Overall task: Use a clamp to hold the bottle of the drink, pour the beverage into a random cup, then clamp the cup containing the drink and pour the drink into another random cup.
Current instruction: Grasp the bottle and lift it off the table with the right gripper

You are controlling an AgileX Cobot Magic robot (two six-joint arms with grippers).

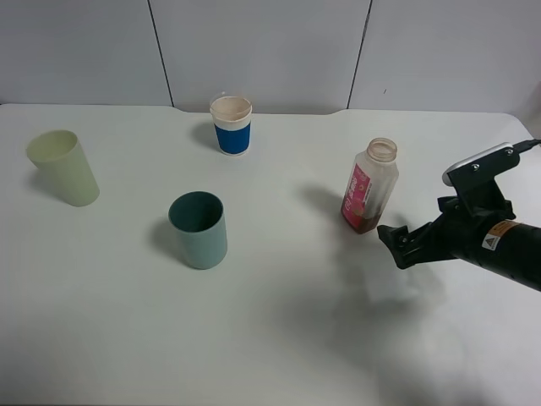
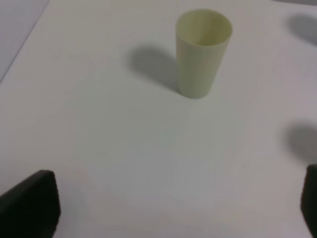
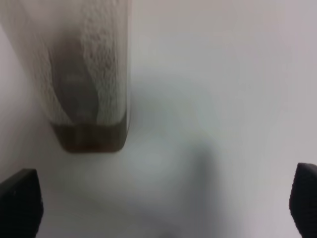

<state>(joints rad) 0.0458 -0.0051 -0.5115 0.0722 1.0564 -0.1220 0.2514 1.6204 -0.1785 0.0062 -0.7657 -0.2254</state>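
The bottle [image 1: 369, 186] stands upright right of the table's middle, with its pink-red label facing left. A little brown beverage [image 1: 360, 224] lies in its base. My right gripper [image 1: 397, 245] hovers open just right of and in front of the bottle's base, not touching it. In the right wrist view the bottle [image 3: 84, 74] and its beverage [image 3: 91, 138] sit ahead of the open right gripper [image 3: 161, 198], off to one side of the gap. The teal cup [image 1: 198, 229] stands left of centre. The white cup with a blue band [image 1: 231, 124] is at the back. My left gripper [image 2: 176, 203] is open over bare table.
A pale yellow-green cup [image 1: 63, 167] stands at the far left and also shows ahead of the left gripper as the yellow-green cup [image 2: 202, 52]. The white table [image 1: 279, 338] ends at a grey wall behind the cups.
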